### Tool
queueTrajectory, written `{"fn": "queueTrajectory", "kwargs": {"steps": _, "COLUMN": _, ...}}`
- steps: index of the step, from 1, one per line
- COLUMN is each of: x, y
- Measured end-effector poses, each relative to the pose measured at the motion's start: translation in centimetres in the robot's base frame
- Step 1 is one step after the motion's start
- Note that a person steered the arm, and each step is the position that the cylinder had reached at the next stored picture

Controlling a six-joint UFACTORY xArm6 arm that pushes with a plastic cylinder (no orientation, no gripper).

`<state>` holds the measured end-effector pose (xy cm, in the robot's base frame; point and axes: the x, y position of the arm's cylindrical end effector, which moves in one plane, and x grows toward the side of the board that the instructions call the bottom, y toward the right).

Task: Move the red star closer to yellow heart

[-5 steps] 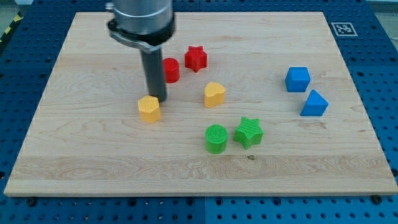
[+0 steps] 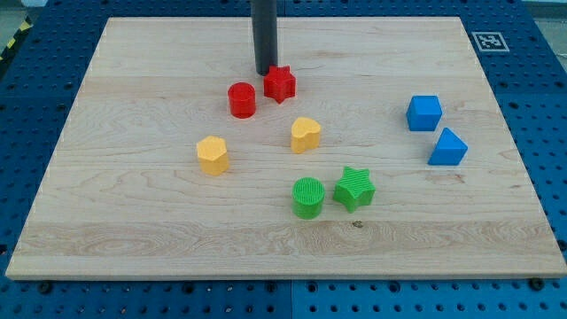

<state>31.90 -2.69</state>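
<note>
Camera view. Board (image 2: 133,221): pale wood, lying on blue perforated table (image 2: 540,133); fiducial marker (image 2: 486,41) at far right corner. No containers or jaws: arm ends in plain rod, my tip (image 2: 265,73) touching or just beside red star (image 2: 279,83) on its far-left side. Red cylinder (image 2: 242,99) just left. Yellow heart (image 2: 306,134) near, nearer the viewer. Yellow block (image 2: 213,154) left. Green cylinder (image 2: 308,197), green star (image 2: 354,188) adjacent. Blue cube (image 2: 423,112), blue prism (image 2: 447,147) right.
</note>
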Motion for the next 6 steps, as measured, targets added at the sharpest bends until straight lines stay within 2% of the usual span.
{"fn": "queueTrajectory", "kwargs": {"steps": 4, "x": 2.1, "y": 0.6}}
{"fn": "queueTrajectory", "kwargs": {"steps": 6, "x": 3.7, "y": 3.3}}
